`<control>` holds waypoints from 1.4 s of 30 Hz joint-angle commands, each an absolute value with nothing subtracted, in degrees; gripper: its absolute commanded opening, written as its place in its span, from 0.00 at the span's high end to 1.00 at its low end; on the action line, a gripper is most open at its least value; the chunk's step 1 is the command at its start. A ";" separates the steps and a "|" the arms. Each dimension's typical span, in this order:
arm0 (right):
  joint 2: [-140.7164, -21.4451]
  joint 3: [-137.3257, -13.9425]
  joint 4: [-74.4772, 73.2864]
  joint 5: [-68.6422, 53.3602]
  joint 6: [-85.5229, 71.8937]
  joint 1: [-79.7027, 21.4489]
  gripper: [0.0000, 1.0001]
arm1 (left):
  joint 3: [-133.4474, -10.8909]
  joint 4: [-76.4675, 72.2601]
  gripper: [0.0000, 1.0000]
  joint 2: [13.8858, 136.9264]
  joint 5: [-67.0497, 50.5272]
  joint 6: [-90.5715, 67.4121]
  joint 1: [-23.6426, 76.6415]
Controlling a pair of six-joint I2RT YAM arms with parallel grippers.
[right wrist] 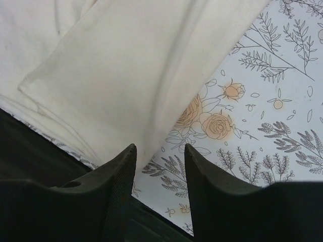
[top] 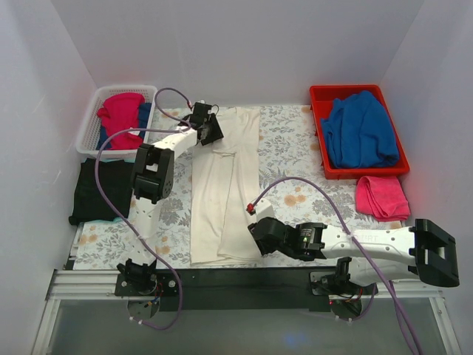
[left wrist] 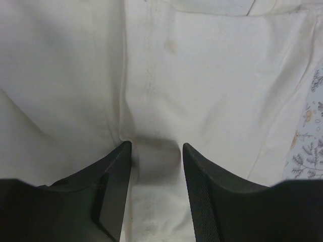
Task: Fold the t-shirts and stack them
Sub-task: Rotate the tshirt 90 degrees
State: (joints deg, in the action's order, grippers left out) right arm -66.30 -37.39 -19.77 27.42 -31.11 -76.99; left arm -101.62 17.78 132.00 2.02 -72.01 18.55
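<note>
One cream-white shirt (top: 222, 185) lies lengthwise down the middle of the tablecloth (top: 288, 148), and one black shirt (top: 100, 191) lies at its left edge, seen only from above. The two wrist views show the jaws, both pairs apart: the left gripper (left wrist: 156, 148) is on cream cloth, and the right gripper (right wrist: 160, 151) is at that shirt's near edge.

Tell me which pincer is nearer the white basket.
Left. The left pincer is at the far end of the cream shirt, close beside the white basket. The right pincer is at the shirt's near edge, much farther away.
</note>
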 commanded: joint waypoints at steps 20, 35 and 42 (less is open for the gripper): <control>-68.03 -39.99 -19.25 29.71 -30.14 -72.07 0.50 | -95.12 10.28 0.55 112.52 3.60 -67.85 19.34; -65.22 -39.99 -20.65 30.94 -32.96 -68.04 0.49 | -48.01 15.65 0.56 75.96 0.44 -83.66 33.74; -63.63 -37.97 -20.83 30.15 -33.57 -66.27 0.49 | -39.29 20.47 0.56 61.45 2.46 -91.66 39.98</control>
State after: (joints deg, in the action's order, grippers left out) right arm -64.66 -38.39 -20.56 29.45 -32.27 -66.50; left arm -39.97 19.59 67.00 0.91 -86.94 39.22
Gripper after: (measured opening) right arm 0.509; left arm 0.444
